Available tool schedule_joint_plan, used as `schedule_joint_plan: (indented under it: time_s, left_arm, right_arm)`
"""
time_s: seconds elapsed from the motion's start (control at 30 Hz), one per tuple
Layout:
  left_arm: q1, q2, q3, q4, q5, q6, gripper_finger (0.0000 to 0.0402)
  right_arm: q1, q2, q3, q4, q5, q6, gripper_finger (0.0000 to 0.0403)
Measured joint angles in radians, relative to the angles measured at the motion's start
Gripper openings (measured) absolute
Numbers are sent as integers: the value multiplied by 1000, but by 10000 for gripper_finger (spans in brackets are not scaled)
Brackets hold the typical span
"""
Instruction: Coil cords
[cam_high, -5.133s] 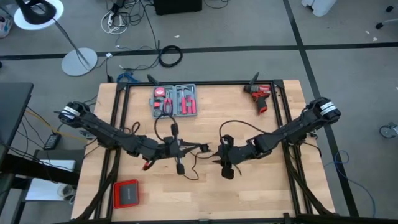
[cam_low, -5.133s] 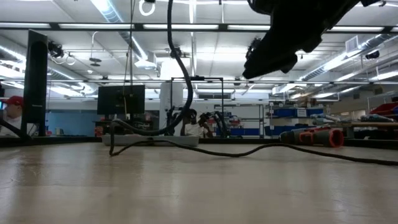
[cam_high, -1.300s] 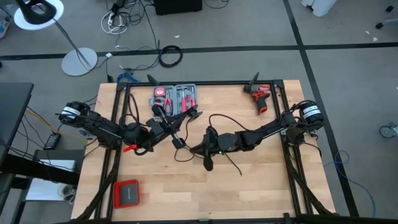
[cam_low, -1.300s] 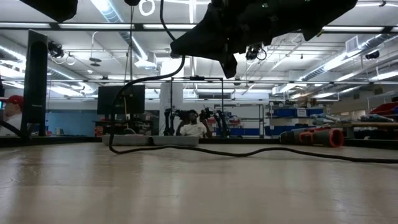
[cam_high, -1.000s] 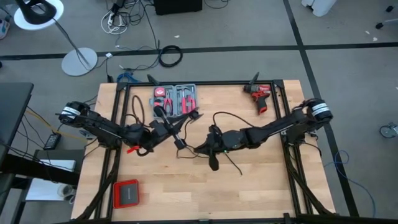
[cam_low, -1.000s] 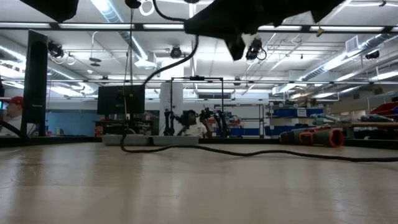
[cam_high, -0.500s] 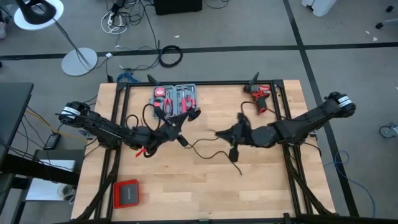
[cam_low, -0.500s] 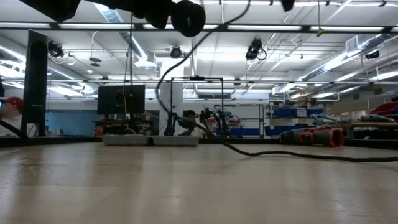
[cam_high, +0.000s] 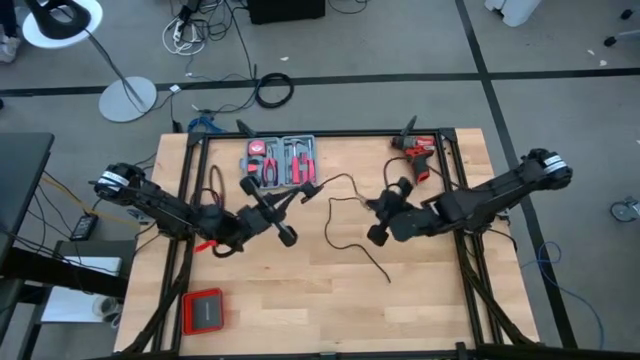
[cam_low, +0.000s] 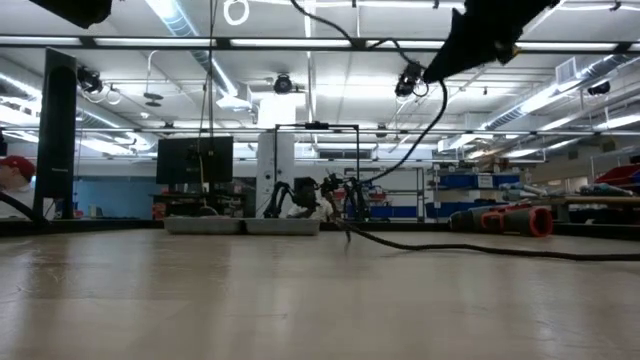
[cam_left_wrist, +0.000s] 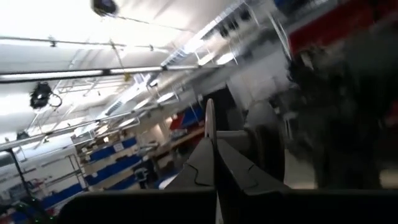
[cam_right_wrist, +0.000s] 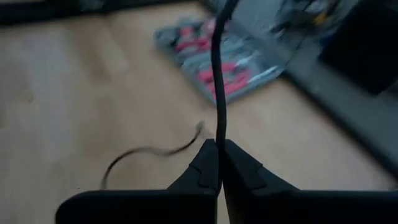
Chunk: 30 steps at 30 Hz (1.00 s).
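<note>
The cord (cam_high: 330, 222) is a thin black cable. It runs from my left gripper (cam_high: 303, 189) near the tool case, over to my right gripper (cam_high: 361, 202) at the table's middle. From there it drops in a slack curve to the wood, and its free end (cam_high: 387, 281) lies toward the near edge. Both grippers are shut on it. In the low view the cord (cam_low: 425, 120) hangs down from my right gripper (cam_low: 447, 62), touches the table and trails off right. Its plug block is at my left gripper's fingertips. My left gripper is shut on the cord near one end (cam_high: 312, 186), held above the table by the tool case. Its own wrist view shows shut fingers (cam_left_wrist: 214, 155) pointing up at the ceiling, with the plug held at their tips. My right gripper pinches a middle stretch of the cord (cam_right_wrist: 218, 134) between its two fingertips. The fingers slant down from the table's right and lie across the cord. That stretch is lifted clear. One side runs toward the tool case and the other hangs slack to the table.
A grey tool case (cam_high: 283, 161) with red-handled tools lies at the far edge, and a red drill (cam_high: 418, 157) at the far right. A red and black box (cam_high: 203, 312) sits near left. Black frame rails (cam_high: 462, 190) run along both sides. A person (cam_low: 12, 172) shows far off.
My right gripper has moved toward the table's far edge and risen, taking the cord along. The cord was bunched between the grippers and is now pulled out, with its hanging part shifted right. My left gripper has rolled about its wrist, staying near the tool case.
</note>
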Motion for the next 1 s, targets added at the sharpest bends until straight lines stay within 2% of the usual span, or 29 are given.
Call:
schedule_joint_plan:
  time_s: [0.13,0.27,0.33,0.43,0.6,0.73,0.87,1.0]
  left_arm:
    - [0,0,0,21,-60,12,0]
    - [29,0,1,-57,-105,77,0]
    - [43,1,1,-111,-127,111,0]
    - [60,1,1,-197,-163,149,0]
    - [78,1,1,-292,-239,188,0]
    - [78,1,1,-353,-323,242,0]
    - [78,1,1,-431,-411,261,0]
    - [75,1,1,-517,-442,230,0]
  right_arm:
    - [-27,77,0,170,-256,-76,3]
    - [-29,138,0,379,-532,-140,4]
    - [-29,146,0,445,-623,-148,4]
    - [-23,131,0,472,-691,-150,4]
    - [1,53,0,470,-697,-190,4]
    - [29,-22,0,459,-619,-228,4]
    - [67,-86,0,418,-451,-262,4]
    - [111,-137,0,379,-184,-284,4]
